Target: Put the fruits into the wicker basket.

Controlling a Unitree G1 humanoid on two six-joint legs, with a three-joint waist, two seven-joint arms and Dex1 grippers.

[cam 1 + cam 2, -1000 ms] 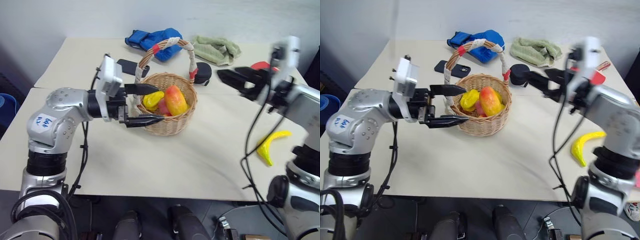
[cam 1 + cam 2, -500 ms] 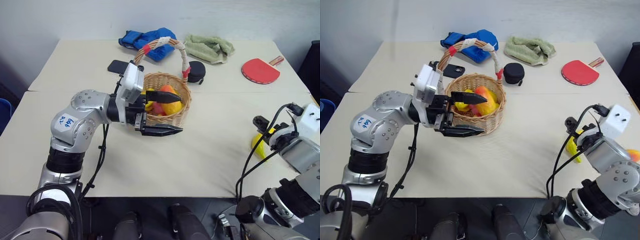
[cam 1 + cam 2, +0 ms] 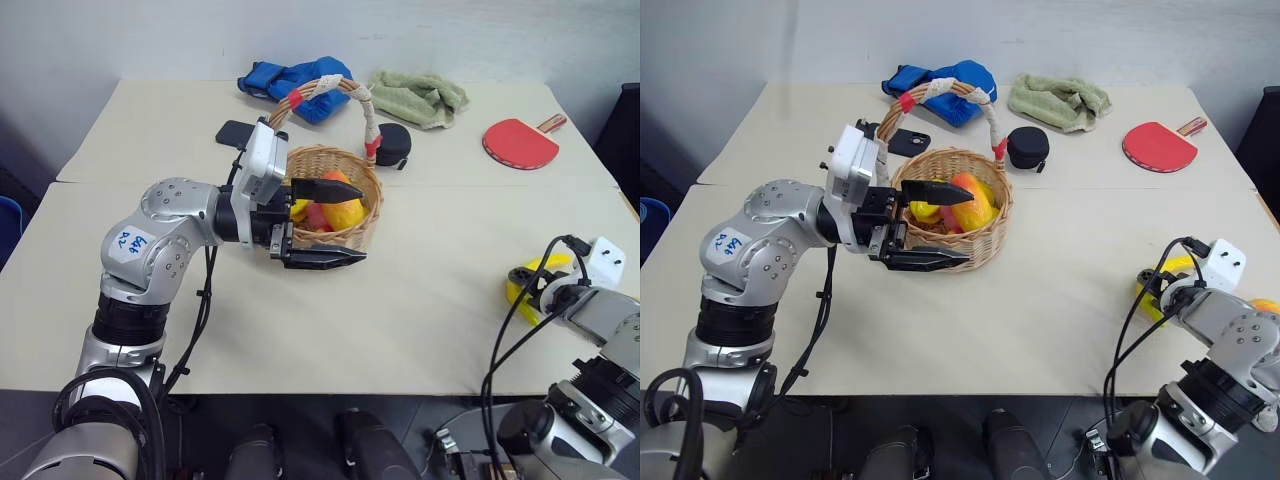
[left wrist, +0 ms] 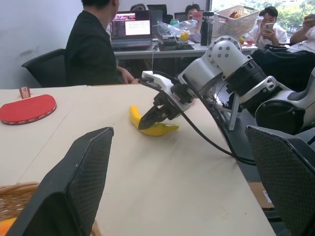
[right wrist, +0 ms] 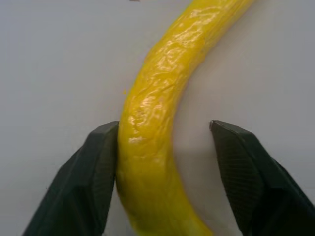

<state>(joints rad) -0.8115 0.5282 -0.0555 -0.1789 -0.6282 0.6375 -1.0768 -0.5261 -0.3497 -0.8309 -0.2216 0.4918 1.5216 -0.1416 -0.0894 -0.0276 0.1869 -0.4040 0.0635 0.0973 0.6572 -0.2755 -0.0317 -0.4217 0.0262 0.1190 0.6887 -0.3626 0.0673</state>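
Note:
The wicker basket [image 3: 366, 213] stands mid-table with a red-orange mango [image 3: 343, 208] and yellow fruits [image 3: 300, 208] inside. My left gripper [image 3: 325, 223] hangs open and level at the basket's near side, one finger over the rim and one in front of the wall, holding nothing. A yellow banana [image 5: 157, 113] lies on the table near the right front edge. My right gripper [image 5: 165, 129] is down over it, its fingers either side: one pad [image 5: 101, 162] touches the banana, while the other stands apart from it. The left wrist view shows that gripper [image 4: 147, 120] at the banana [image 4: 156, 130].
At the back lie a blue cloth [image 3: 295, 78], a green towel [image 3: 420, 95], a black round case [image 3: 392, 145], a black phone [image 3: 237, 132] and a red paddle [image 3: 520, 140]. The table's right edge is close to the banana. People sit at desks beyond it [image 4: 98, 44].
My right arm has swung down from above the table to the banana, and its jaws have narrowed around it. The left gripper has shifted slightly toward the basket. The camera view has also shifted.

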